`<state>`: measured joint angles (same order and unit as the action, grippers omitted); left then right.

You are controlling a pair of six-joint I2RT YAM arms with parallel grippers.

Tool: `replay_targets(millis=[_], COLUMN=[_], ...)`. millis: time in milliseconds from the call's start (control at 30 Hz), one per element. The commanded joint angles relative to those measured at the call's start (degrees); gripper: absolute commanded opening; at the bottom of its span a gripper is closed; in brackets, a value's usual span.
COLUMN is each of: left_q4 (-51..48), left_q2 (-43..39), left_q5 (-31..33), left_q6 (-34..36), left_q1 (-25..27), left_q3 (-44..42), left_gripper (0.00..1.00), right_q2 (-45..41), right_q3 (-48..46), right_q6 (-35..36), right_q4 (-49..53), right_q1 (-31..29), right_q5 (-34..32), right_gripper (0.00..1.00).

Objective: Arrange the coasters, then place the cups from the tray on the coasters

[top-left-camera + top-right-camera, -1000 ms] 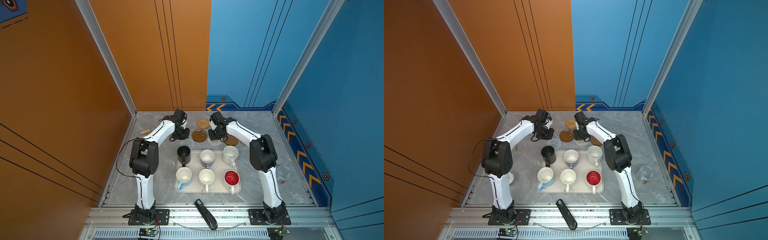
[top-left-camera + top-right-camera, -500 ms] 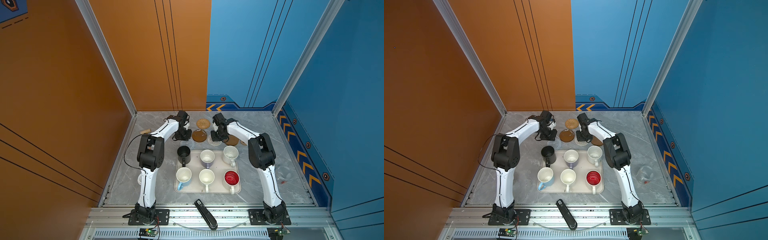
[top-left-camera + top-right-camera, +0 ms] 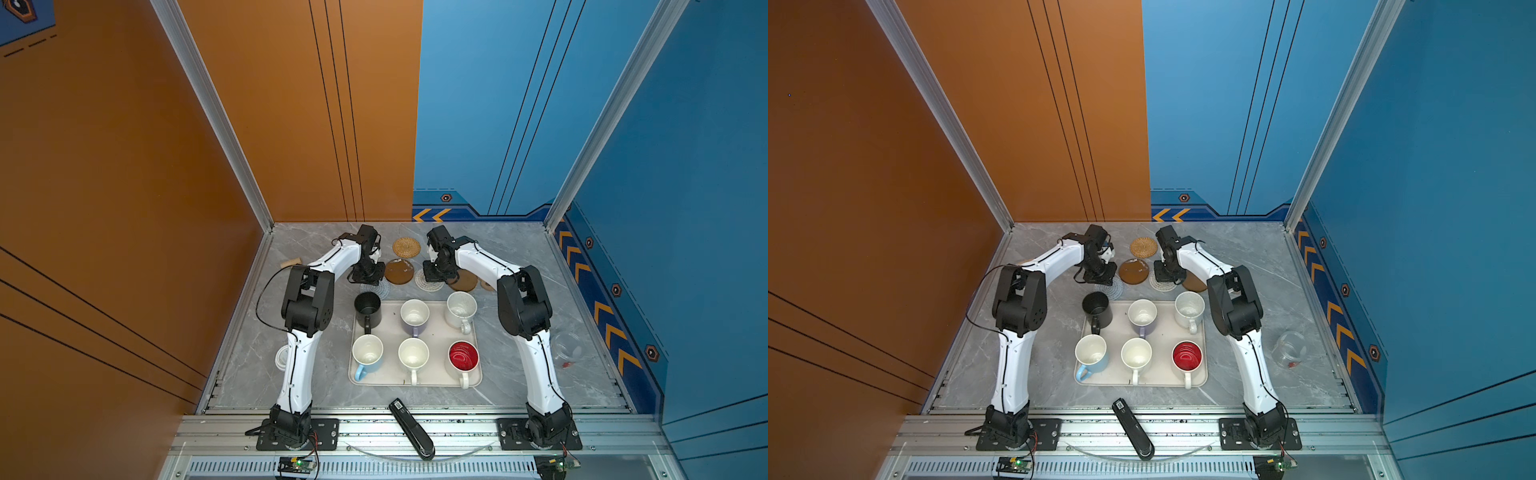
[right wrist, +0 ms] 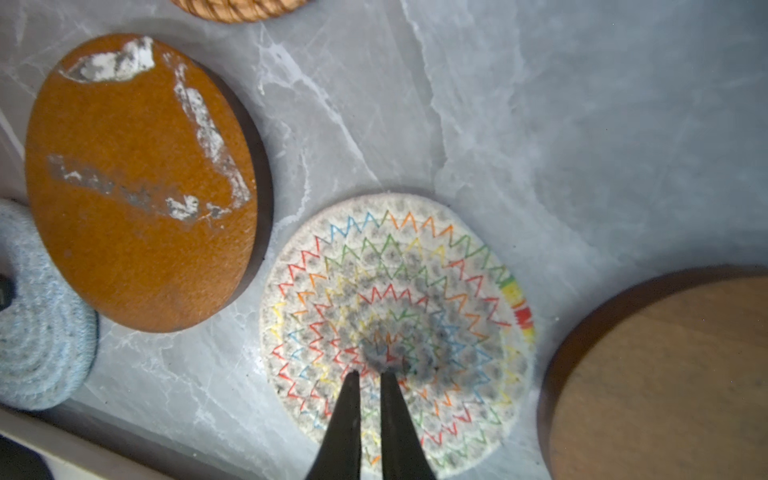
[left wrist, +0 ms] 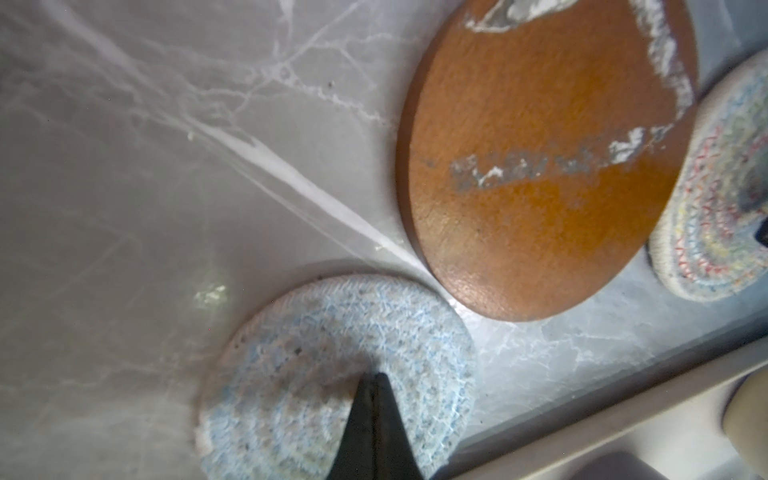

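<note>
Now both arms have lowered near the table's (image 3: 519,245) far edge, the closed left gripper (image 5: 376,376) pressing the blue-grey crocheted coaster (image 5: 316,345), the closed right gripper (image 4: 368,374) on the rainbow-stitched coaster (image 4: 395,291), so arranging continues while 6 mugs (image 3: 414,311) wait on the tray (image 3: 434,332).

Both top views are bright, evenly lit and sharp, with only faint shadows on the grey marbled desk (image 3: 590,291). The wrist views are dimmer and soft: the scuffed orange-brown round coaster (image 5: 540,166) blurs, and a dark shadow smudge surrounds the right tool (image 4: 368,374) on the white zigzag-stitched crocheted coaster (image 4: 395,270).
</note>
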<state>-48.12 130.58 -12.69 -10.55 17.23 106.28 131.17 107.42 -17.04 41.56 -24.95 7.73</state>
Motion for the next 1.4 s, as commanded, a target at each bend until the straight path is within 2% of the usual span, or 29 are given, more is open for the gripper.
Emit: replay_targets(millis=[0, 167, 600, 1100, 1367], left_q4=[-1.4, -1.5, -1.4, -1.5, -1.3], left_q2=[1.9, 3.0, 6.1, 7.8, 6.4], left_q5=[-0.1, 4.3, 7.1, 8.0, 6.6], left_q6=[-1.1, -3.3, -5.7, -6.7, -5.9], left_q1=[-0.2, -0.5, -1.9, -3.8, -3.1], left_q3=[1.7, 2.7, 6.6, 10.6, 10.8], left_gripper=[0.0, 0.0, 0.0, 0.0, 0.0], right_q2=[1.8, 2.1, 3.0, 3.2, 2.6], right_q3=[1.2, 1.2, 1.8, 2.8, 4.2], right_q6=[-1.0, -1.0, -1.3, -1.3, 0.3], right_q4=[2.5, 2.9, 3.9, 4.4, 4.3], right_q1=[0.6, 1.0, 1.7, 2.9, 2.2], right_q5=[-0.5, -0.9, -3.2, -4.5, -2.1], right_gripper=[0.11, 0.1, 0.08, 0.06, 0.07])
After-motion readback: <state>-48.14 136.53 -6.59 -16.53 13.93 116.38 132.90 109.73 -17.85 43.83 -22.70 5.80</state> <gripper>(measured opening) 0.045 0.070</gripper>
